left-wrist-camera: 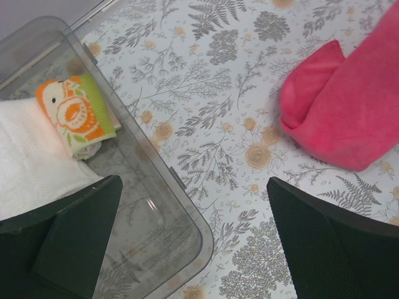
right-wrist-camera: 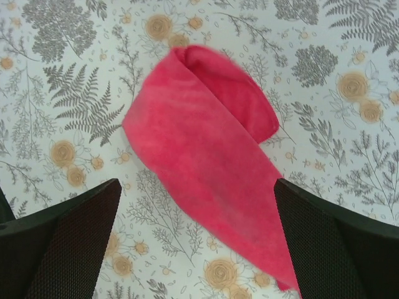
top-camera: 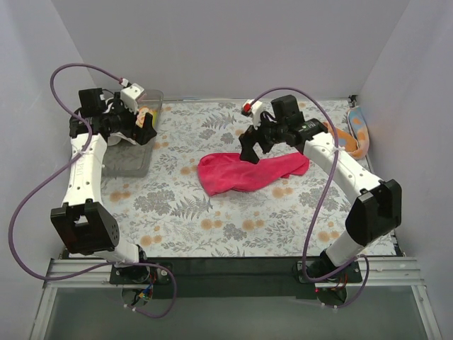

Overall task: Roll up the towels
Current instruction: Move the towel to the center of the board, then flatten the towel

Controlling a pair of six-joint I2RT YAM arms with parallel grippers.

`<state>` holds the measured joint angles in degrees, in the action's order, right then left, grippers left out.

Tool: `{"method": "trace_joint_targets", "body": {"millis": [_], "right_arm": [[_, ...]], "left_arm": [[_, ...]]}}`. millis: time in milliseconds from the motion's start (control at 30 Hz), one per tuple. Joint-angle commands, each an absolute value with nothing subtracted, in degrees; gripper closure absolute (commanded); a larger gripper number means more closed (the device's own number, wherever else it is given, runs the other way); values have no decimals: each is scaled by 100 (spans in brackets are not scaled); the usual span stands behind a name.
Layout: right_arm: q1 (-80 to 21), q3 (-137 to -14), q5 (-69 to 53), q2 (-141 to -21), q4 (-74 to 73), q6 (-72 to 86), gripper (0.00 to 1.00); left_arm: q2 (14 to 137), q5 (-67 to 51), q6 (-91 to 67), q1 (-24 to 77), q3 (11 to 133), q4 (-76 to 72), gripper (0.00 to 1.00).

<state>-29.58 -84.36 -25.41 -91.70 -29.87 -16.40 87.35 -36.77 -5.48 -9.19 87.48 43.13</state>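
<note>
A: Where is the magenta towel (top-camera: 248, 172) seen?
B: Crumpled at the centre of the counter (top-camera: 212, 219), beneath the right end effector (top-camera: 256, 145), which is spread wide with nothing held. The left end effector (top-camera: 138, 124), at ten o'clock, is likewise spread and empty.

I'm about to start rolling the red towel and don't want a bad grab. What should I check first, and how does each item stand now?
1. Right pincer open: ok, jaws wide, above the red towel.
2. Red towel lying as a flat strip: not ok, one end is folded over on itself.
3. Red towel free of any grip: ok, neither pincer holds it.
4. Left pincer out of the way: ok, open, over the clear bin.
5. Orange towel apart from the red one: cannot tell, the right arm hides the gap.
</note>
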Motion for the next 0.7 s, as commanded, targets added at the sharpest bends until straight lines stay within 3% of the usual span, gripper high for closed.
{"method": "trace_joint_targets", "body": {"millis": [0, 133, 300, 400, 533, 600, 667], "right_arm": [[-2558, -8456, -2321, -8710, -3031, -1915, 2], [-1717, -7964, -2084, -8736, -3261, -2118, 14], [-1266, -7928, -1907, -9483, -3752, -2337, 39], [-1239, -7691, -1601, -9676, -3727, -2627, 45], [-898, -7839, -1362, -10036, -3656, -2628, 45], [-800, -7980, -1284, -10177, -3656, -2759, 41], [-738, -8050, -1021, -10388, -3665, -2891, 36]], "left_arm": [[8429, -4289, 165, -696, 8552, 4710, 2], [8569, -3782, 702, 75, 8166, 4799, 4], [9340, -3499, 906, 947, 7989, 4563, 28], [10042, -3217, 730, 1308, 8234, 4343, 38], [10958, -2997, 563, 1590, 9059, 4263, 45], [11214, -3032, 554, 1695, 9236, 4237, 44], [11565, -2962, 554, 1766, 9386, 4201, 38]]}}
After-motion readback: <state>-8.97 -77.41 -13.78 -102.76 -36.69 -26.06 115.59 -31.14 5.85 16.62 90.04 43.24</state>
